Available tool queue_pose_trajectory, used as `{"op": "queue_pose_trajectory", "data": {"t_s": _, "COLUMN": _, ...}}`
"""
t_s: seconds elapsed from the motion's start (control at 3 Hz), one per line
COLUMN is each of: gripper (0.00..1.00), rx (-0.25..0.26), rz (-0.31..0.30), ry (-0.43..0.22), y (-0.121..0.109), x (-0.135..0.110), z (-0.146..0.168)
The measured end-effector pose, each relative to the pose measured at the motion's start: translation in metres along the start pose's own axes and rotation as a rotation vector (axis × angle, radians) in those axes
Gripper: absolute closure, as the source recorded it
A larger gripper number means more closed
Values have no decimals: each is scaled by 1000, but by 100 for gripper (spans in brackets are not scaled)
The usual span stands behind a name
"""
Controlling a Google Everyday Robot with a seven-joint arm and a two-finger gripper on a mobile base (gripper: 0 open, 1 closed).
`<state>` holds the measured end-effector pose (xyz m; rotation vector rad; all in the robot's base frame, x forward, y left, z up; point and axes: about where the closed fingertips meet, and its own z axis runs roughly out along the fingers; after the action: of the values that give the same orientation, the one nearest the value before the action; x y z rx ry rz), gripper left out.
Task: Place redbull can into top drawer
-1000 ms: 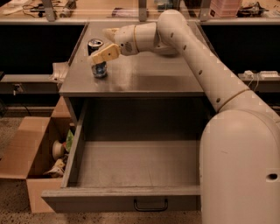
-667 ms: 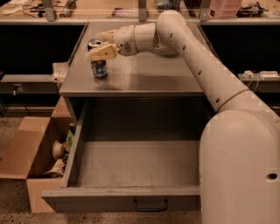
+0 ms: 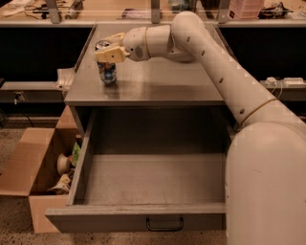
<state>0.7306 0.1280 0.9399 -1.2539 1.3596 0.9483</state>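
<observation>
The redbull can (image 3: 107, 72) stands upright on the left part of the grey cabinet top (image 3: 162, 81). My gripper (image 3: 111, 49) reaches in from the right and sits at the can's upper end, covering part of its silver top. The top drawer (image 3: 134, 217) is pulled fully out below the cabinet top. Its dark bar handle (image 3: 165, 224) shows at the centre of the front panel, and nothing lies on its floor (image 3: 153, 177).
An open brown cardboard box (image 3: 28, 167) with a few small items stands on the floor left of the drawer. My arm (image 3: 215, 62) crosses the right half of the cabinet top. A long counter with clutter (image 3: 143, 12) runs behind.
My gripper has moved a little left and up, closer onto the top of the can. The can and the drawer have not moved.
</observation>
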Motion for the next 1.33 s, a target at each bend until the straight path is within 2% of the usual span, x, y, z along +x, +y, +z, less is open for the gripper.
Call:
{"op": "queue_pose_trajectory", "data": {"t_s": 0.33, "gripper": 96, "rx": 21, "rz": -45, "ry": -70, "y": 17, "x": -28, "z": -24}}
{"op": "queue_pose_trajectory", "data": {"t_s": 0.67, "gripper": 100, "rx": 85, "rz": -77, "ry": -138, "y": 44, "x": -45, "z": -79}}
{"op": "queue_pose_trajectory", "data": {"t_s": 1.0, "gripper": 100, "rx": 80, "rz": -78, "ry": -139, "y": 45, "x": -46, "z": -76}}
{"op": "queue_pose_trajectory", "data": {"t_s": 1.33, "gripper": 100, "rx": 31, "rz": -96, "ry": -134, "y": 56, "x": -43, "z": -72}}
